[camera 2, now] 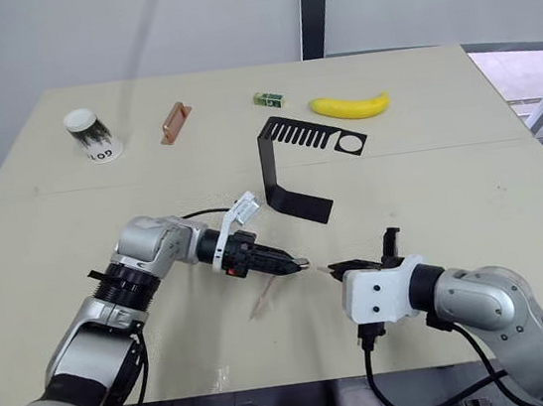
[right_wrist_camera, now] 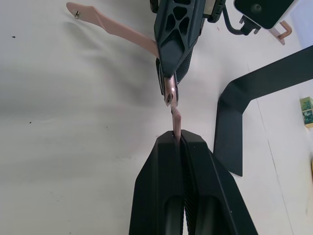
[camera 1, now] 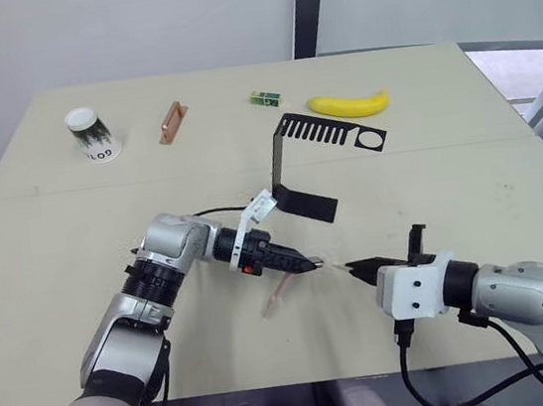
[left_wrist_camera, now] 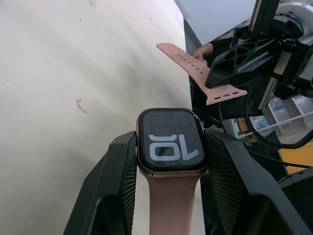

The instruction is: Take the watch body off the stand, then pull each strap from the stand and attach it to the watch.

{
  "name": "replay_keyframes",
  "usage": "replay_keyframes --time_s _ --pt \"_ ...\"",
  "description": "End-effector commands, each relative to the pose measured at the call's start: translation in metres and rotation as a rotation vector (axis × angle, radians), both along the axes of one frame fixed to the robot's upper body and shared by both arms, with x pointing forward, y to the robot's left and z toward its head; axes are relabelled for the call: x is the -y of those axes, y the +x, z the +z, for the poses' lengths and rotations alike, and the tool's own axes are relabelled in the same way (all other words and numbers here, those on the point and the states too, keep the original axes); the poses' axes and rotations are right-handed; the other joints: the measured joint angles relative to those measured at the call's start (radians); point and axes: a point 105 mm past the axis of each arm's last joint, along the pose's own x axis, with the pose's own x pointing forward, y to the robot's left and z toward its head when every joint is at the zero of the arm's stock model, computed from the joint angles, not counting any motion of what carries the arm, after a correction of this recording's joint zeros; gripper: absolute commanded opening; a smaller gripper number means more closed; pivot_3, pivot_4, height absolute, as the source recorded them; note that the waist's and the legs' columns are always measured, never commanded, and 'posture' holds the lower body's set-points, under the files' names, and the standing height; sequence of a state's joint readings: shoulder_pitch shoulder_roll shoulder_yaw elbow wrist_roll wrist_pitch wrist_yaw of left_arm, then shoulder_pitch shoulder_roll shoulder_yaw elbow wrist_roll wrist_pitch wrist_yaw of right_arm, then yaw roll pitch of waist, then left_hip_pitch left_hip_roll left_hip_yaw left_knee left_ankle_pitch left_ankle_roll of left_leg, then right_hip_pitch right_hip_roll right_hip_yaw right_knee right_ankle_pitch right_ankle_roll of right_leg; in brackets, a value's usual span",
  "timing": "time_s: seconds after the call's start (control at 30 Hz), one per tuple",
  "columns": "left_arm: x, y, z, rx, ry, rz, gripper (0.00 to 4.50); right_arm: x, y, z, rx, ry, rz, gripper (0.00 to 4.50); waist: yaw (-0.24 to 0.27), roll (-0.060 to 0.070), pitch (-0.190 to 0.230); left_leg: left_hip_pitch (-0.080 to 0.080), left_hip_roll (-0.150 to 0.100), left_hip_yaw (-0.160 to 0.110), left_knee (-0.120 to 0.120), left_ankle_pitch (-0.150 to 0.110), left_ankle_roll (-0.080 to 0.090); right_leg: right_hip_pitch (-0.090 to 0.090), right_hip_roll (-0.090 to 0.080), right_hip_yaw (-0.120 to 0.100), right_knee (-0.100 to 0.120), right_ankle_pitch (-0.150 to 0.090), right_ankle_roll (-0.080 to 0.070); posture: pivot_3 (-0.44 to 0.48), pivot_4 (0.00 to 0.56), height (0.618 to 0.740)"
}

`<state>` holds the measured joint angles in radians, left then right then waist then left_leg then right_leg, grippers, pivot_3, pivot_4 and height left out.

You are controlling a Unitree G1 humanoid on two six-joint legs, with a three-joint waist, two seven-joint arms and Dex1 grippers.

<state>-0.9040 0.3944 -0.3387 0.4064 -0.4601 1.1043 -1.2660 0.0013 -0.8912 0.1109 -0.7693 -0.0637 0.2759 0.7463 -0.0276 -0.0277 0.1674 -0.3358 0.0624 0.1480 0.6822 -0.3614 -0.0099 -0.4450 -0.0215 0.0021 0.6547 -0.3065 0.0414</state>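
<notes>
Tabletop [camera 1: 46,243]: one stand [camera 1: 292,165], one watch body [left_wrist_camera: 170,140], two straps [left_wrist_camera: 195,68].

**Both grippers closed, tips nearly meeting in front of the stand**

Left gripper [camera 1: 304,263] reaches in from the left, forearm low, fingers clamped on the watch body [left_wrist_camera: 171,140], just in front of the stand [camera 1: 306,201] foot. Right gripper [camera 1: 357,269] points back toward it, fingers pinched on a strap [right_wrist_camera: 175,117], tips close together.
</notes>
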Motion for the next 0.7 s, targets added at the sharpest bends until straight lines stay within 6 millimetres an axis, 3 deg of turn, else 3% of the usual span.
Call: replay_keyframes --time_s 0.03,0.7 --pt "0.0039 0.0000 0.0124 0.026 -0.026 -0.027 1.60 -0.0055 -0.0016 0.0076 0.046 -0.001 0.017 0.00 0.000 0.000 0.000 0.000 0.000 0.000 0.000 0.000 0.000 0.000 0.000 0.000 0.000 0.000 0.000 0.000 0.150 0.740" --pt "0.0050 0.0014 0.0146 0.018 -0.047 -0.015 1.60 -0.0070 0.0033 0.0058 0.034 0.008 -0.003 0.00 0.000 0.000 0.000 0.000 0.000 0.000 0.000 0.000 0.000 0.000 0.000 0.000 0.000 0.000 0.000 0.000 0.150 0.740"
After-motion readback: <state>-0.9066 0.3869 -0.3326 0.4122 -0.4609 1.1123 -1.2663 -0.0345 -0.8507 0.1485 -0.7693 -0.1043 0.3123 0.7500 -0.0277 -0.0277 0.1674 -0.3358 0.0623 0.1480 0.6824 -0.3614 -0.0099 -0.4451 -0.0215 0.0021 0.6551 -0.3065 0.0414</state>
